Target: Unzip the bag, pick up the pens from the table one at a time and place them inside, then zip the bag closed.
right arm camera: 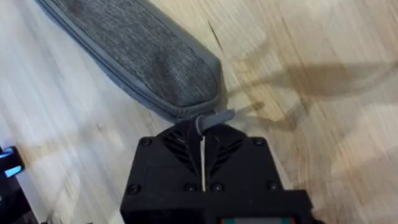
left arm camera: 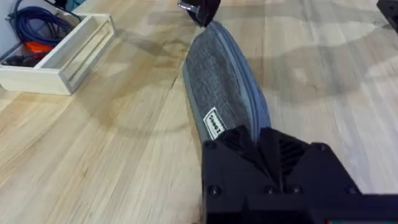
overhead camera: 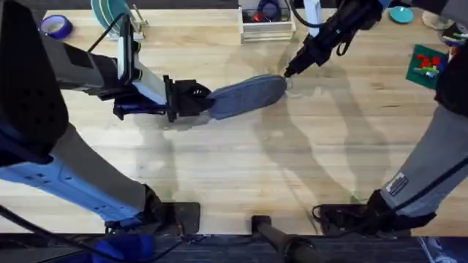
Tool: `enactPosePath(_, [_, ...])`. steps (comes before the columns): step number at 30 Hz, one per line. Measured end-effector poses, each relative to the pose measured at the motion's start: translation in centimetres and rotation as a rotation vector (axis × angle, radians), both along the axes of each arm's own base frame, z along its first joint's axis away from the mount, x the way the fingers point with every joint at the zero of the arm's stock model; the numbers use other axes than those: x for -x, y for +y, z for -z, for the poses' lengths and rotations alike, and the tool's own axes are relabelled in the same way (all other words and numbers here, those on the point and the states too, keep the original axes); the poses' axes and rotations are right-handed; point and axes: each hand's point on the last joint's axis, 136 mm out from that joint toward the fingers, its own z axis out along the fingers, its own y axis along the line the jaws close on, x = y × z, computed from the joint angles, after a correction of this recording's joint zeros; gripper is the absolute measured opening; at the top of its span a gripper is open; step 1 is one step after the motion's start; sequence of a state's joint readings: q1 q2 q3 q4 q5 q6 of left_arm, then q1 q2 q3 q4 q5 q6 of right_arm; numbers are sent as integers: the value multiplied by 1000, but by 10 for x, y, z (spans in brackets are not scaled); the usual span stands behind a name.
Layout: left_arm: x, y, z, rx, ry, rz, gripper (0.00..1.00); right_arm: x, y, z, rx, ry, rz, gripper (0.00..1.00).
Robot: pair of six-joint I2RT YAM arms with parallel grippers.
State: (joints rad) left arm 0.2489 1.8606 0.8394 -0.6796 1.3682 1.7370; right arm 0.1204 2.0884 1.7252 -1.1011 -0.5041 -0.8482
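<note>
Grey bag [overhead camera: 248, 95] is pinned at one end by the left gripper [overhead camera: 196, 100]; the right gripper [right arm camera: 202, 134] pinches its pull tab [right arm camera: 216, 117]. No pens lie out, so it looks like the closing step; next, the right gripper lets go of the tab.

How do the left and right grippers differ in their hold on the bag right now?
The left gripper clamps the bag's near end, its fingers closed around the fabric body. The right gripper pinches just the small pull tab at the far end. The left comes in low; the right reaches down at an angle. Both are shut.
</note>
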Motion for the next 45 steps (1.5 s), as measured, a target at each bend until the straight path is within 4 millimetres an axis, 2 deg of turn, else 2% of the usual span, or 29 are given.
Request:
enactPosePath(13, [0,0,0,0,0,0,41,0,-1,1,7,-2,0,35])
enactPosePath(22, [0,-1,0,0,0,3,41,-1,-7,22,57,37,6,35])
enactPosePath(37, [0,-1,0,0,0,3,40,-2,-13,25,92,36,16,53])
enactPosePath(40, [0,-1,0,0,0,2,41,-4,-22,28,142,28,19,273])
enactPosePath(43, [0,0,0,0,0,2,41,-5,-34,33,183,31,33,682])
enactPosePath(45, [0,0,0,-1,0,2,41,-6,-40,34,200,30,37,899])
